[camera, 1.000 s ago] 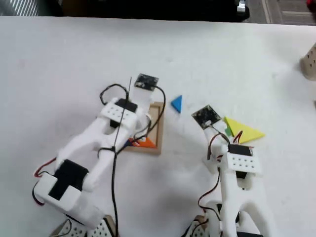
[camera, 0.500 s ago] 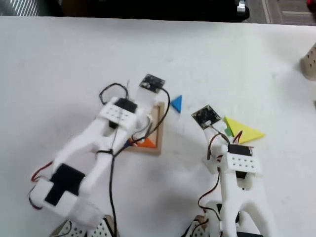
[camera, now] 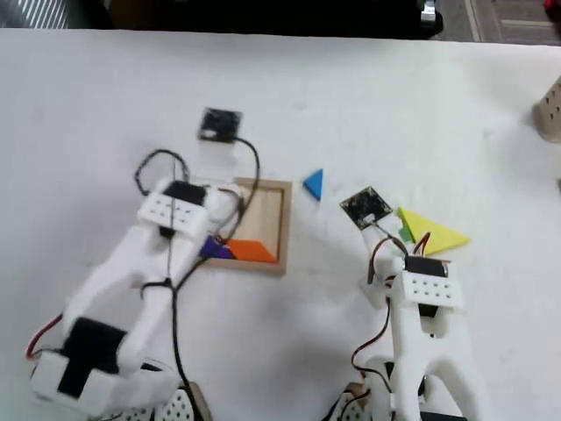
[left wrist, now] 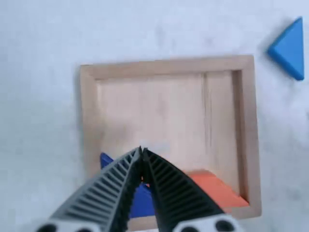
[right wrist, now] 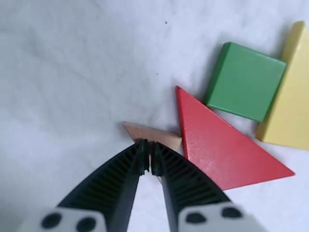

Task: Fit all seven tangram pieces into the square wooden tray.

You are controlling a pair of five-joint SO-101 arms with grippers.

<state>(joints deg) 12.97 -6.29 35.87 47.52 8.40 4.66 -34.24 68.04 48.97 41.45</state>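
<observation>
Two pieces are home and five are out, so it's early going. The square wooden tray (camera: 284, 219) sits just left of centre in the high view, with an orange piece (camera: 255, 252) and a dark blue piece (camera: 213, 249) tucked along its lower edge. The left gripper (left wrist: 142, 153) hangs over that lower-left corner of the tray, jaws pressed together, nothing in them. The light blue triangle (camera: 314, 183) lies just off the tray's upper-right corner, in the gap between the two arms. To the right of centre is the cluster: yellow triangle (camera: 436, 233), green square (right wrist: 246, 79), red triangle (right wrist: 224, 152) and a small tan triangle (right wrist: 159, 135). The right gripper (right wrist: 147, 145) is parked right over that tan one, its fingers drawn nearly closed with nothing clamped (whether the tips touch the wood cannot be told). That is the relation that matters: the right arm is plainly nearer the cluster, and the tan piece's long edge runs across the jaw line, so the wrist probably has to turn before pinching.
</observation>
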